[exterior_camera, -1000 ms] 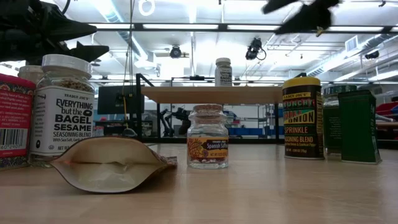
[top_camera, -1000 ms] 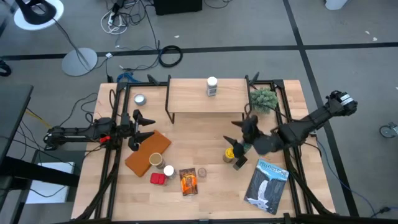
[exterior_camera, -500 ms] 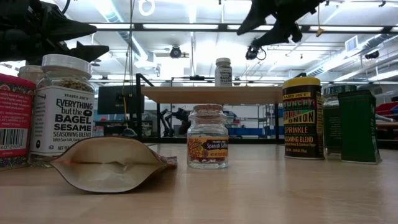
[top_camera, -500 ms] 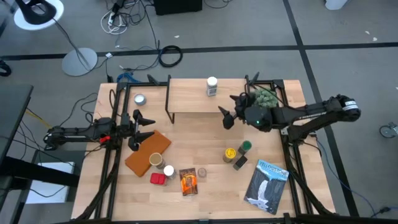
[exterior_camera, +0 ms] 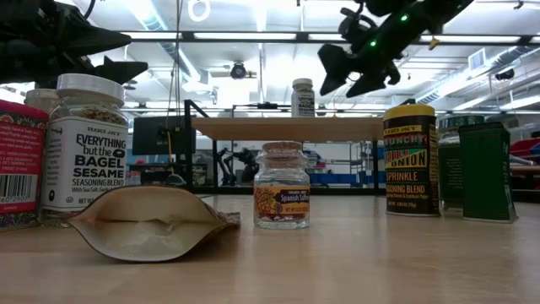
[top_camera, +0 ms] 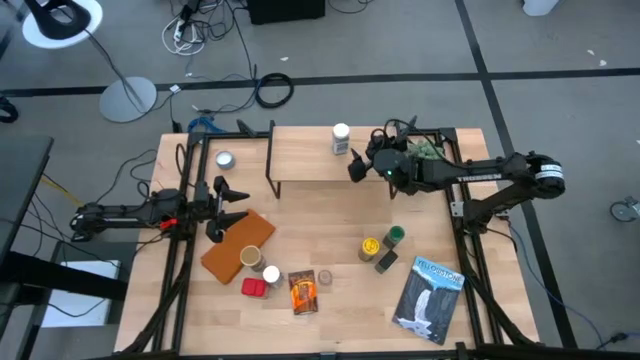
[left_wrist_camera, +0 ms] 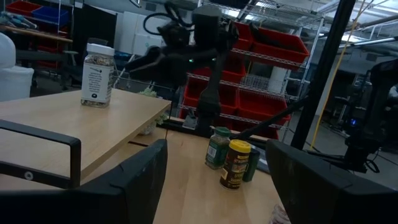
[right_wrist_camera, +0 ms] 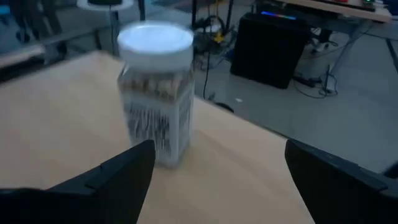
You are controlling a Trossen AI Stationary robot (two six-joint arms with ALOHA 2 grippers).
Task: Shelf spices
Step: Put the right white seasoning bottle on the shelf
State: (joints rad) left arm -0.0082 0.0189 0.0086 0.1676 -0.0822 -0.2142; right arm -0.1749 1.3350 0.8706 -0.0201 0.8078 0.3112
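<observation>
Progress was slight: one white-lidded jar (top_camera: 341, 139) stood on the shelf (top_camera: 310, 160), just ahead of the right gripper (top_camera: 362, 160), whose jaws gaped wide and held nothing. The other spices remained on the table (top_camera: 330, 225), well away from those jaws: yellow-lidded jar (top_camera: 370, 247), green-lidded jar (top_camera: 396, 236), dark box (top_camera: 386, 262), orange packet (top_camera: 303, 291), red tin (top_camera: 254, 288), tan cylinder (top_camera: 250, 257). The left gripper (top_camera: 232, 200) waited at the table's edge, jaws parted and empty, near the tan cylinder.
</observation>
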